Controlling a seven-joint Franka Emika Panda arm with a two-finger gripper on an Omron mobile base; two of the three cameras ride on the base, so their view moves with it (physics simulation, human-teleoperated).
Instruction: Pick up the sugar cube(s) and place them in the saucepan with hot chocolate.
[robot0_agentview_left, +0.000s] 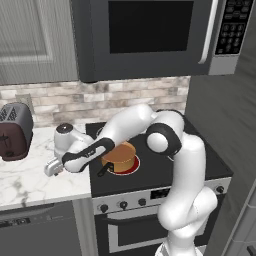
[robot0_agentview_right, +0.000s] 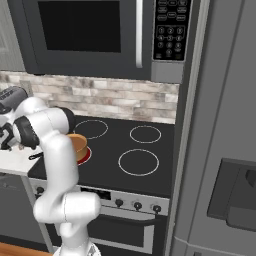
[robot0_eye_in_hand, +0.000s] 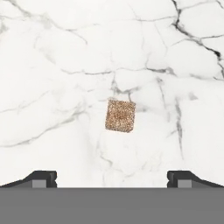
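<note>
The gripper (robot0_eye_in_hand: 112, 177) hangs over the white marble counter (robot0_eye_in_hand: 52, 65) with its two dark fingertips (robot0_eye_in_hand: 41, 177) spread wide apart and nothing between them — released. Straight ahead of it, centred between the tips but not touching either, lies one sugar cube (robot0_eye_in_hand: 120, 115), tan-brown and speckled, flat on the marble.

From the left base camera the gripper (robot0_agentview_left: 51, 167) sits low above the counter, just beside the stove (robot0_agentview_left: 200, 155). The saucepan (robot0_agentview_left: 120, 156) stands on a glowing red burner near the hand on the stove side — its black handle pointing toward the gripper. A dark red toaster (robot0_agentview_left: 14, 132) stands on the gripper's far side, well apart.
</note>
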